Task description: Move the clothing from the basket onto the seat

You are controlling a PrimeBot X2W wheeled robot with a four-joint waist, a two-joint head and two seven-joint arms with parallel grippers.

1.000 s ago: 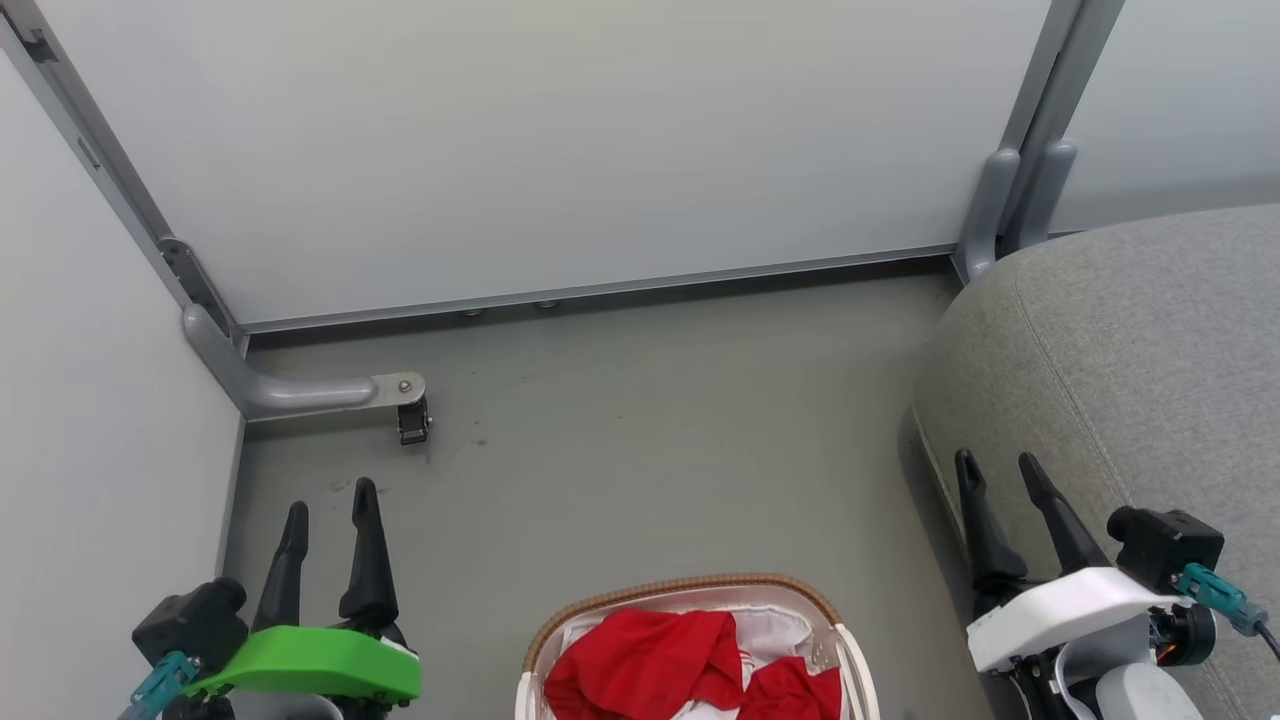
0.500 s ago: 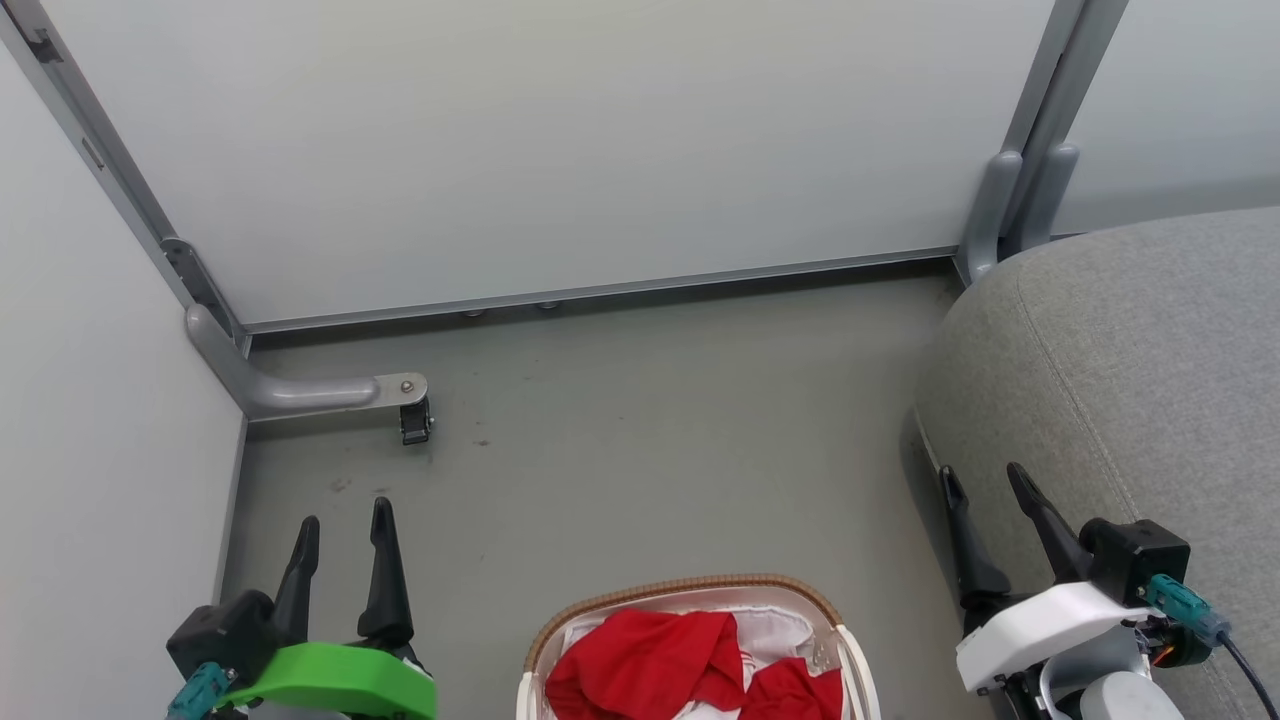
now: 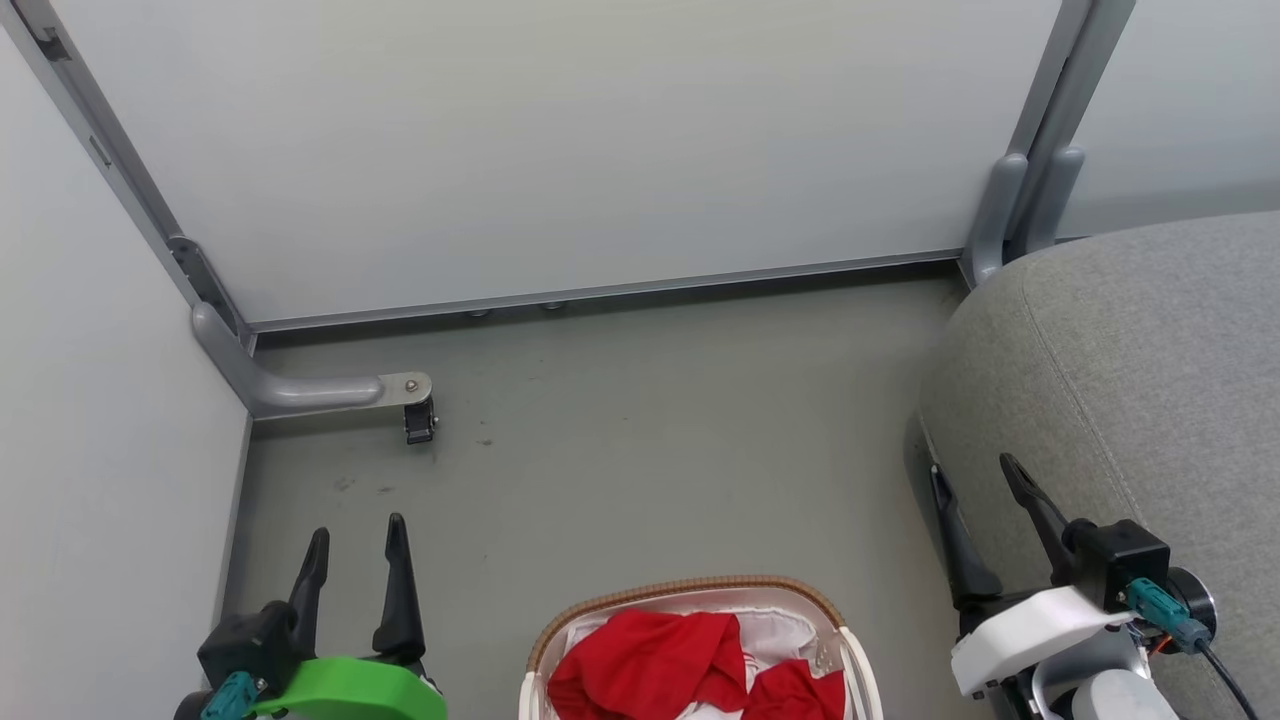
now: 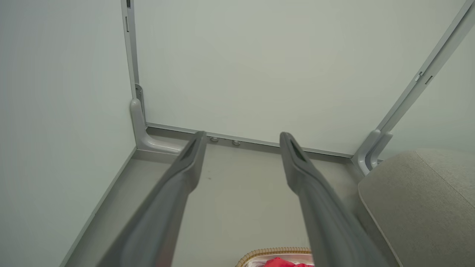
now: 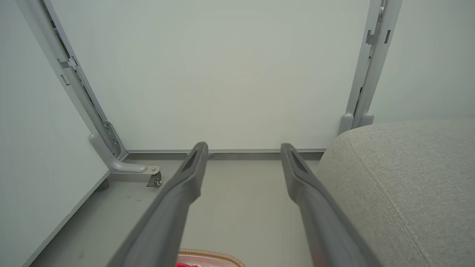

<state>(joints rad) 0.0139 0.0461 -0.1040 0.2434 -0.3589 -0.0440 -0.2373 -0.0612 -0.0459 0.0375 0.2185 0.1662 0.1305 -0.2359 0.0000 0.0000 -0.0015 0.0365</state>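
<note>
The basket (image 3: 690, 588) sits nearest you on the floor (image 3: 650, 450), between the arms. The clothing (image 3: 650, 665) is heaped inside it, red over the white liner (image 3: 775, 630). Your left gripper (image 3: 358, 528) hangs left of the basket, fingers apart and empty. Your right gripper (image 3: 970, 466) hangs right of it, just beside the seat (image 3: 1150, 380), fingers also apart and empty.

Nothing is lifted yet, so I expect the first reach to go down and inward. A finger could pinch the liner along with the red cloth and drag or tip the basket. A finger could also strike the woven rim. The garments look bunched together, so one pinch may trail a second piece over the rim onto the floor. Swinging the right arm inward risks brushing the seat's rounded side.

Past the basket, open floor runs to the wall (image 3: 550, 150). A caster foot (image 3: 418, 425) juts out ahead of the left gripper. The seat's broad top offers plenty of room to set the clothing down.
</note>
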